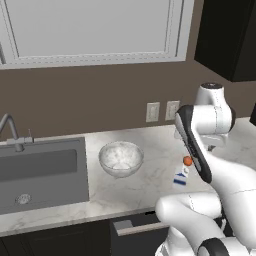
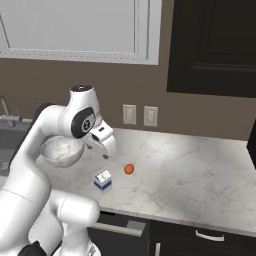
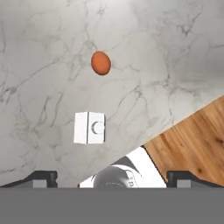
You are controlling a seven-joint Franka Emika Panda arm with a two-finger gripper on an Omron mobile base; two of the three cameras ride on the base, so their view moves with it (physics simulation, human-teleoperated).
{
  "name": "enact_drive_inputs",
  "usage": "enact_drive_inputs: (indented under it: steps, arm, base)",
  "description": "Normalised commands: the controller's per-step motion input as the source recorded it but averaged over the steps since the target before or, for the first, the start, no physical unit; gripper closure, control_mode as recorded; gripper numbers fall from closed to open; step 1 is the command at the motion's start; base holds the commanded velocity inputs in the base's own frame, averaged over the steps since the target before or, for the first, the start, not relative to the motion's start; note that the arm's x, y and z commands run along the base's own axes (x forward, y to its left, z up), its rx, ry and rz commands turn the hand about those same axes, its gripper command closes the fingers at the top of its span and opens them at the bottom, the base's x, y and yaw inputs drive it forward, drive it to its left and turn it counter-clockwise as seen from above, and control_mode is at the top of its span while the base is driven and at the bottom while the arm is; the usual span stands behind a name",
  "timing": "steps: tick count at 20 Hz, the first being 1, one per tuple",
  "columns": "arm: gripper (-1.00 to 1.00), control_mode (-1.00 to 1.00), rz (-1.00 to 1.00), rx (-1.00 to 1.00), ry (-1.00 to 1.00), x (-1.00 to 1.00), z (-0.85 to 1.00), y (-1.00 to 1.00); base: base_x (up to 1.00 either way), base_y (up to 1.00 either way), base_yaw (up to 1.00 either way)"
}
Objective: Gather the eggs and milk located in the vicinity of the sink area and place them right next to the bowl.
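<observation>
Hand view: the spread tool is hung over the milk and egg on the bench; lowering onto the milk seems called for next.

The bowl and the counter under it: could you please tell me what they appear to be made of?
The bowl looks like clear, frosted glass: whitish, speckled and see-through at the rim. The counter looks like polished marble or an imitation: pale, smooth, with grey veins.

Even, soft rendered light throughout — no harsh glare. The pale marble worktop reads bright, the dark cabinets far right nearly featureless. Shadows are faint; edges look slightly soft, undistorted.
</observation>
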Motion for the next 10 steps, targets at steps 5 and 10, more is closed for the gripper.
enact_drive_inputs:
  steps: [5, 10]
  arm:
    - [-1.00, -1.00, 0.00, 0.14, 0.01, 0.00, -0.40, -0.15]
    - [-1.00, -1.00, 0.00, 0.13, 0.01, 0.00, -0.49, 0.00]
  base:
    - [0.00, 0.00, 0.00]
    - [0.00, 0.00, 0.00]
